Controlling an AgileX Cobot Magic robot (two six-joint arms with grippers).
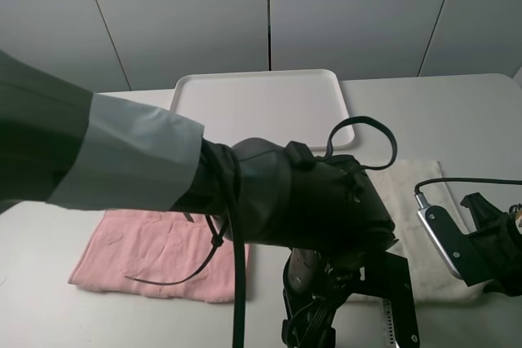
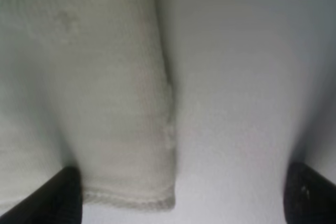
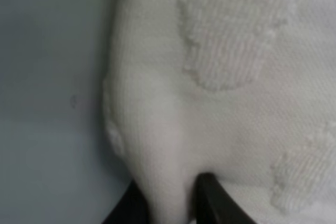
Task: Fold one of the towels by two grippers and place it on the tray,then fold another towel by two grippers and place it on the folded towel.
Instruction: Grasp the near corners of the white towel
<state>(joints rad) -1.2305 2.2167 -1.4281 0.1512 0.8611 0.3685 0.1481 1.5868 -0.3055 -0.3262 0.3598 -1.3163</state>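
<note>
Inside the right pincer (image 3: pixel 168 205) sits a pinched fold of cream towel (image 3: pixel 231 108)

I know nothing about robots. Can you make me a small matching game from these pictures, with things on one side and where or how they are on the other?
1 tray
2 pink towel
3 left gripper
4 right gripper

a pinching the cream towel
b jaws wide open
c white, at the back
d spread flat, front left

Pairs: 1-c, 2-d, 3-b, 4-a
</note>
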